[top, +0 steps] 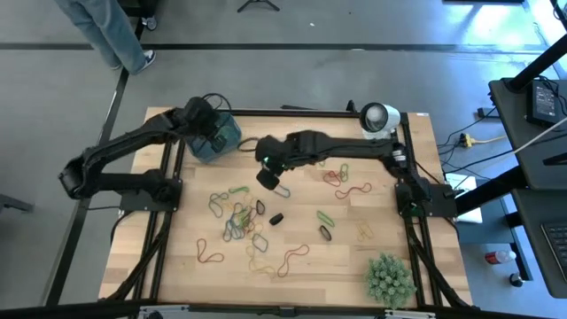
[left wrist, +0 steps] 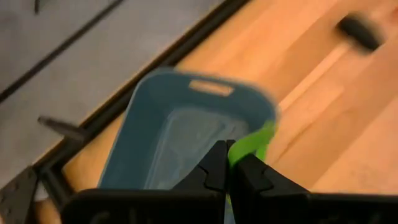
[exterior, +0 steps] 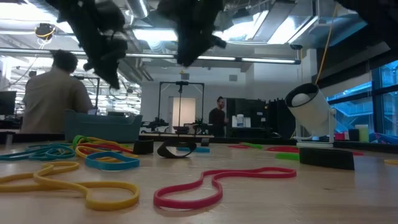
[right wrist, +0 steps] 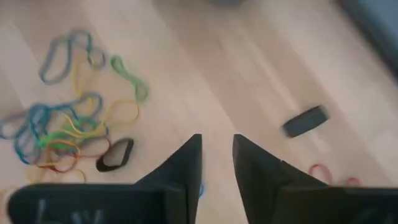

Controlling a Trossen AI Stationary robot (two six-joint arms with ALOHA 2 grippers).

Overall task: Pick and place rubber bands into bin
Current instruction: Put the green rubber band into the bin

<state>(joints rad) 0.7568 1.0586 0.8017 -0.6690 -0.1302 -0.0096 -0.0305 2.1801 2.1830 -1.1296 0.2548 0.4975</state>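
The teal bin [top: 223, 138] [left wrist: 180, 130] [exterior: 102, 127] stands near the table's far left corner. My left gripper [top: 209, 125] [left wrist: 230, 167] hovers over it, shut on a green rubber band [left wrist: 252, 146]. Many more rubber bands [top: 239, 217] [right wrist: 56, 134] [exterior: 93, 158] lie scattered on the wood mid-table. My right gripper [top: 269, 175] [right wrist: 217, 158] hangs open above the table, right of the bin and beyond the pile. A bluish loop [top: 282, 189] shows just beside it; whether it touches the fingers I cannot tell. My left gripper pinches the green rubber band [left wrist: 244, 155] between its two shut fingers, coming from above. The band is lifted clear and sticks out past the fingertips over the bin's near rim [left wrist: 264, 118]. How much of the loop lies between the fingers is hidden by them.
A white cup-like object [top: 379, 117] [exterior: 308, 109] stands at the far right edge, a spiky green ball [top: 390, 277] at the near right corner. Black loops [top: 276, 218] [right wrist: 115, 155] lie among the bands. People [exterior: 56, 93] are beyond the table.
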